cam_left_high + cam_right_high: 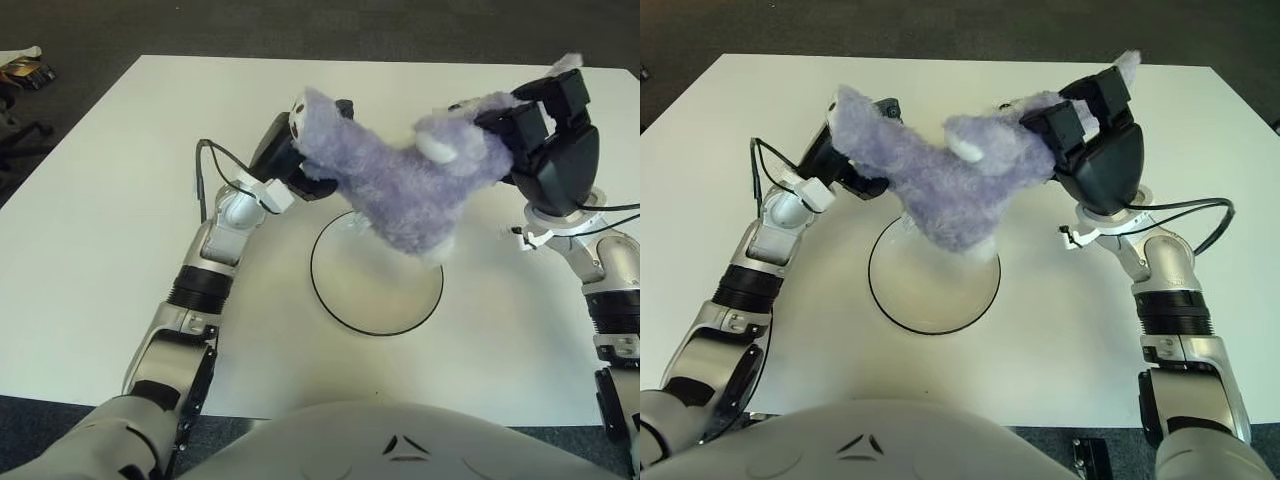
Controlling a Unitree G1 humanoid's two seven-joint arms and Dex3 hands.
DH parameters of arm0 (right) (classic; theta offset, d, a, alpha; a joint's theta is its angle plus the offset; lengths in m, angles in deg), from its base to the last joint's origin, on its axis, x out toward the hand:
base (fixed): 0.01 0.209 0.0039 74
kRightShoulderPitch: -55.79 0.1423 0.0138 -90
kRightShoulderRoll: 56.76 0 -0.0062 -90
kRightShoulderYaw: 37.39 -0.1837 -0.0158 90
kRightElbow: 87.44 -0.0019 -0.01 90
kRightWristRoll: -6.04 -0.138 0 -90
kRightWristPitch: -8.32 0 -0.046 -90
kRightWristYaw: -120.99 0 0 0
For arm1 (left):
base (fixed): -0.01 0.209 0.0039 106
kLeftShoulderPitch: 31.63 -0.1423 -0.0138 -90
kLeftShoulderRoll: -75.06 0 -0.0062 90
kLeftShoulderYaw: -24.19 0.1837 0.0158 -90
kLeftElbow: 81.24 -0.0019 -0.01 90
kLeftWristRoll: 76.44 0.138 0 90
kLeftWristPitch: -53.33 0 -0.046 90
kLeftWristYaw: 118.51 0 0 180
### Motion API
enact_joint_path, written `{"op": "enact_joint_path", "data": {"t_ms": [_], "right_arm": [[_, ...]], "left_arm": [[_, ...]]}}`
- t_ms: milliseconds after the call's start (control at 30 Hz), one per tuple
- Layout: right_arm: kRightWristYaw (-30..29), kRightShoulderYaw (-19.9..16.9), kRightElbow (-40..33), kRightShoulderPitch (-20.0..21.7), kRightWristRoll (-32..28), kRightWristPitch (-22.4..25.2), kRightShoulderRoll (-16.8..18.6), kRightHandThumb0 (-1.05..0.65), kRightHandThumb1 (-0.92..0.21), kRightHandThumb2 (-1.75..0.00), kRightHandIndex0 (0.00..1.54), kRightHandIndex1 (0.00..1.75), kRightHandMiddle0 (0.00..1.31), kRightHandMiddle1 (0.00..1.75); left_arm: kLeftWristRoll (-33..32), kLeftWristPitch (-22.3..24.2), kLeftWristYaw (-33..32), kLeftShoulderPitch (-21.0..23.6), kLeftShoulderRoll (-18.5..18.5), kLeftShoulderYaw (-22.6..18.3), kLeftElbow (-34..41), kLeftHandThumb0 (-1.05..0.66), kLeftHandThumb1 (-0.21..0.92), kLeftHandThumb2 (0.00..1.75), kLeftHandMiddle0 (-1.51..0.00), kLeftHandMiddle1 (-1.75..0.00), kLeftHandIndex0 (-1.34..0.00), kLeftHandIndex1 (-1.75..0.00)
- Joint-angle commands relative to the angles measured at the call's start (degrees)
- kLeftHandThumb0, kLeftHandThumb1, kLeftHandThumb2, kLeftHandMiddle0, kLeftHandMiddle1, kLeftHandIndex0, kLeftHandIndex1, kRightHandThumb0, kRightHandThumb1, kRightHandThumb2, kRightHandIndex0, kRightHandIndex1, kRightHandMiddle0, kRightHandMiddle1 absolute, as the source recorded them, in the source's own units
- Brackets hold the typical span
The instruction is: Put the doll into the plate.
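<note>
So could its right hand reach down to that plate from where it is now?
Probably yes, but not freely: the right hand is clamped on one end of the purple doll, with the left hand on the other end. The plate lies below and to the left of the right hand, with the doll partly over it.

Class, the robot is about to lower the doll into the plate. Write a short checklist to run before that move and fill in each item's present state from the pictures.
1. Left robot hand grips the doll at its left end: ok.
2. Right robot hand grips the doll's right end: ok.
3. Doll lifted off the table: ok.
4. Doll over the plate: partly; it hangs above the far rim, not centred.
5. Plate holds nothing in its visible part: ok; far side hidden by the doll.
6. Grip firmness: cannot tell.
</note>
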Motion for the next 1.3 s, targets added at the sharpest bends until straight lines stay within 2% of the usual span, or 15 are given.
{"op": "enact_joint_path", "data": {"t_ms": [0, 167, 233, 300, 533, 633, 767, 933, 1267], "right_arm": [[8.4, -0.3, -1.6, -1.8, -7.8, 1.7, -0.5, -0.43, -0.23, -1.23, 0.00, 1.11, 0.05, 1.49], [21.5, -1.9, -6.4, -5.5, -18.6, 4.6, -1.7, -0.53, -0.22, -1.17, 0.00, 1.00, 0.01, 1.39], [28.2, -2.5, -9.6, -6.3, -22.5, 7.1, -2.8, -0.70, -0.28, -1.06, 0.00, 0.97, 0.00, 1.27], [31.9, -3.0, -11.1, -6.5, -24.4, 8.3, -3.1, -0.79, -0.34, -0.97, 0.00, 0.90, 0.00, 1.12], [46.7, -4.6, -13.7, -5.3, -38.7, 11.0, -5.4, -0.89, -0.35, -0.92, 0.00, 0.98, 0.00, 1.09], [54.5, -5.1, -13.5, -3.7, -47.2, 10.2, -8.4, -0.92, -0.37, -0.91, 0.00, 1.04, 0.00, 1.11], [62.6, -5.8, -11.4, -0.7, -53.3, 10.0, -12.2, -0.94, -0.38, -0.89, 0.00, 1.06, 0.00, 1.04], [67.1, -6.2, -10.9, -0.3, -55.3, 9.6, -12.8, -0.97, -0.39, -0.87, 0.01, 1.04, 0.00, 0.98], [69.4, -7.6, -10.9, -0.2, -55.6, 9.2, -11.8, -0.97, -0.40, -0.85, 0.01, 1.03, 0.00, 0.96]], "left_arm": [[0.9, -2.0, -1.4, 2.0, -0.6, -0.2, -1.5, 0.00, -0.10, 1.75, -0.98, -1.61, -0.69, -1.75], [0.5, -3.2, -1.4, 2.7, -0.9, -0.1, -3.0, 0.00, -0.10, 1.75, -0.98, -1.61, -0.69, -1.75], [0.7, -3.7, -1.7, 3.0, -0.9, -0.2, -3.6, 0.00, -0.10, 1.75, -0.98, -1.61, -0.69, -1.75], [0.9, -4.1, -2.0, 3.4, -0.9, -0.2, -4.2, 0.00, -0.10, 1.75, -0.98, -1.61, -0.69, -1.75], [-0.4, -5.6, -1.4, 4.0, -1.0, -0.2, -5.9, 0.00, -0.10, 1.75, -0.97, -1.62, -0.69, -1.75], [-0.6, -6.4, -1.6, 4.4, -0.9, -0.4, -6.7, 0.00, -0.10, 1.74, -0.97, -1.62, -0.69, -1.75], [0.0, -7.6, -2.3, 5.2, -1.0, -0.6, -7.7, 0.00, -0.10, 1.75, -0.97, -1.61, -0.69, -1.75], [0.3, -8.5, -3.0, 5.6, -1.0, -0.6, -8.6, 0.00, -0.10, 1.75, -0.97, -1.62, -0.69, -1.75], [0.4, -9.3, -3.8, 6.3, -1.0, -0.6, -9.6, 0.00, -0.10, 1.74, -0.98, -1.61, -0.69, -1.75]]}}
